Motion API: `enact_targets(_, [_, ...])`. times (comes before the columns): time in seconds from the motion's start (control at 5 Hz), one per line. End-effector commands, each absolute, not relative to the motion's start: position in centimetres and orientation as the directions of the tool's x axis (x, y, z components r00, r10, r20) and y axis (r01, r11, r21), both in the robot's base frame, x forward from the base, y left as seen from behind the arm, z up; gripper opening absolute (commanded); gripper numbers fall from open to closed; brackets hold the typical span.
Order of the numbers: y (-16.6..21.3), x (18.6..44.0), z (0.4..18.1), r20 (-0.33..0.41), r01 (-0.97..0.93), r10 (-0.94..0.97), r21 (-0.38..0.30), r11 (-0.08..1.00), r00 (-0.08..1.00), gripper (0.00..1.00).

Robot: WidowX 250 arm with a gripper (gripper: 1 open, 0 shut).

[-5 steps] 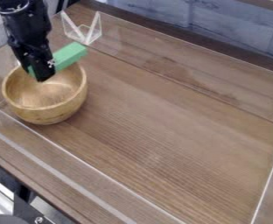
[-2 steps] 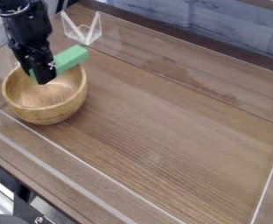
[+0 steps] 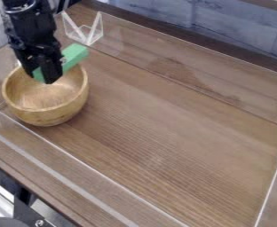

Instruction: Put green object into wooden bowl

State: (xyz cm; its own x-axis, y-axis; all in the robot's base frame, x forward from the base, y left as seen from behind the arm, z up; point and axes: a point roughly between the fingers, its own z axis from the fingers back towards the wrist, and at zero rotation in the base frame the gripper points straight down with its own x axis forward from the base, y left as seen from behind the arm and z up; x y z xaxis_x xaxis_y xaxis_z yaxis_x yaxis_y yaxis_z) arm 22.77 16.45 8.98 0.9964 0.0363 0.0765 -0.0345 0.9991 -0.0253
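Bright green block, partly hidden, tilted above far rim of round tan wooden bowl, upper left of frame.

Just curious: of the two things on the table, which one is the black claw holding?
The small bright green rectangular block; the black gripper grips it above the round tan wooden bowl, which sits untouched on the table.

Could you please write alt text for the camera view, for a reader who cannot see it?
A black robot gripper points down over a round wooden bowl at the left end of a brown wooden table, with a bright green block between its jaws, sticking out to the right above the bowl's far rim. Clear plastic walls edge the table.
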Motion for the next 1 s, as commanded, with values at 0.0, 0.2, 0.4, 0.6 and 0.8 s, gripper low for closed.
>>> enact_targets(0.0, [16.5,24.4,10.5,0.123,-0.085,0.082,0.013,0.996,0.989,0.00])
enact_targets(0.2, [16.3,25.5,9.8,0.116,-0.120,0.118,0.014,0.993,0.986,0.00])
enact_targets(0.4, [16.5,25.7,9.5,0.105,-0.069,0.068,0.012,0.998,0.992,0.00])
enact_targets(0.6, [16.9,25.8,9.2,0.095,-0.028,0.027,0.011,1.000,0.995,0.00])
enact_targets(0.8, [17.2,25.8,9.0,0.085,0.009,-0.010,0.007,1.000,0.996,0.00])
